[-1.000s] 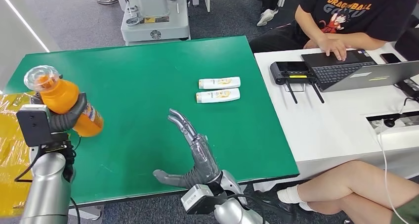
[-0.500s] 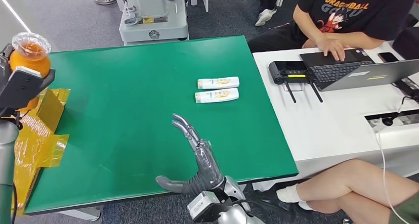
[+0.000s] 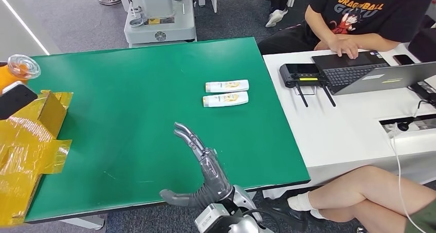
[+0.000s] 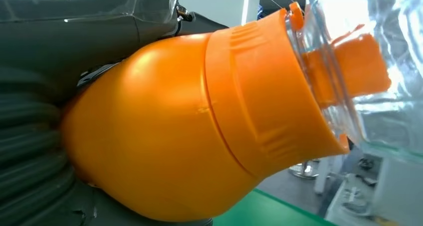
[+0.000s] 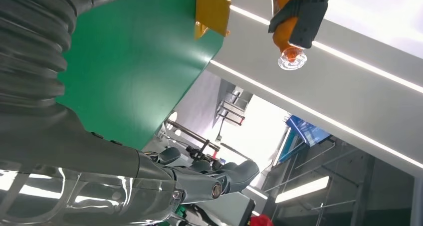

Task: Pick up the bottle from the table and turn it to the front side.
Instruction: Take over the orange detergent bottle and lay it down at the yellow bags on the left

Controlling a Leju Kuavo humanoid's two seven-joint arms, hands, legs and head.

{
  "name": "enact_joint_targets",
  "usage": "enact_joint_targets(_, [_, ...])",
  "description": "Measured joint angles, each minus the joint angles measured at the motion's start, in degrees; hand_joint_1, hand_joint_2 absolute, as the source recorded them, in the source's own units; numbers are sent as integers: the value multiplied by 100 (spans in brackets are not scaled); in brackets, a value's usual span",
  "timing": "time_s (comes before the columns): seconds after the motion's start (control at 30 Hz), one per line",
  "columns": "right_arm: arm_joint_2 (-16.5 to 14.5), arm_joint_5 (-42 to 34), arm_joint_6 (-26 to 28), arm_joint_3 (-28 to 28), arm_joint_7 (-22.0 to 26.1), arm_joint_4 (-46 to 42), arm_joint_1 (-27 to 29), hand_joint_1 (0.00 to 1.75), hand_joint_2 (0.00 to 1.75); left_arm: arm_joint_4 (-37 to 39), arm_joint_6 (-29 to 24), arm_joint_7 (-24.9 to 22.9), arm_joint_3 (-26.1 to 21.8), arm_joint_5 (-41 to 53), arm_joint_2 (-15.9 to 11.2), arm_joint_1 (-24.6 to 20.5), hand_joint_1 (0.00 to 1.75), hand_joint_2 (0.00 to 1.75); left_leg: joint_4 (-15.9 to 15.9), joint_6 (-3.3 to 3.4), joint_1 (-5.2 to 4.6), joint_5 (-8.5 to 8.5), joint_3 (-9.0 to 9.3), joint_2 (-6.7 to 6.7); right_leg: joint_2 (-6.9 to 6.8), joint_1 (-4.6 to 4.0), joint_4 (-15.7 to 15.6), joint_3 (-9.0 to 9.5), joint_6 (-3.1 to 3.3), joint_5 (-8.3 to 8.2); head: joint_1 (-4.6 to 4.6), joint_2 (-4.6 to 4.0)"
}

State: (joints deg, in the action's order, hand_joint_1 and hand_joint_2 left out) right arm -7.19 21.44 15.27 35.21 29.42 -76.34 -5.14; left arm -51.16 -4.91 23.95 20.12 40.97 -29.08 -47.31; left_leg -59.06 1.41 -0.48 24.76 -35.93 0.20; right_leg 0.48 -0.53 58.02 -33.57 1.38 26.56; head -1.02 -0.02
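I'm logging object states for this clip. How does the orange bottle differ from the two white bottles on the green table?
The orange bottle is held in the left robot hand, off the table's left edge; the two white bottles lie untouched on the green table.
The orange bottle is bulbous with a clear cap; the white bottles are slim and flat.
The orange bottle is alone; the white bottles lie side by side.
Both kinds are closed containers.
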Motion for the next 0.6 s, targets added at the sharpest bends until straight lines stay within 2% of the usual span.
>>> enact_joint_targets(0.17, [-1, 29, -126, -14, 16, -41, 2, 0, 175, 29, -99, 186, 45, 185, -170, 261, 175, 175, 0, 0, 0, 0, 0, -7, -7, 0, -1, 2, 2, 2, 0, 0])
enact_joint_targets(0.3, [-2, 57, -222, -19, 26, -73, 6, 0, 175, 69, -454, 404, 135, 513, -211, 598, 175, 175, 0, -1, -1, 1, -1, -2, -3, 1, -2, 2, 3, 2, -2, 0])
enact_joint_targets(0.47, [0, 67, -273, -21, 52, -96, 36, 0, 175, 94, -1008, 638, 216, 919, -234, 1147, 175, 175, 0, -2, -1, 1, -1, -2, -3, 1, -4, 0, 4, 3, 0, 0])
enact_joint_targets(0.6, [0, 68, -295, -24, 71, -97, 63, 0, 175, 274, -1235, 765, 307, 1323, -149, 1316, 175, 175, 0, -2, 0, 1, -2, -9, -11, 0, -5, -1, 5, 4, -2, 0])
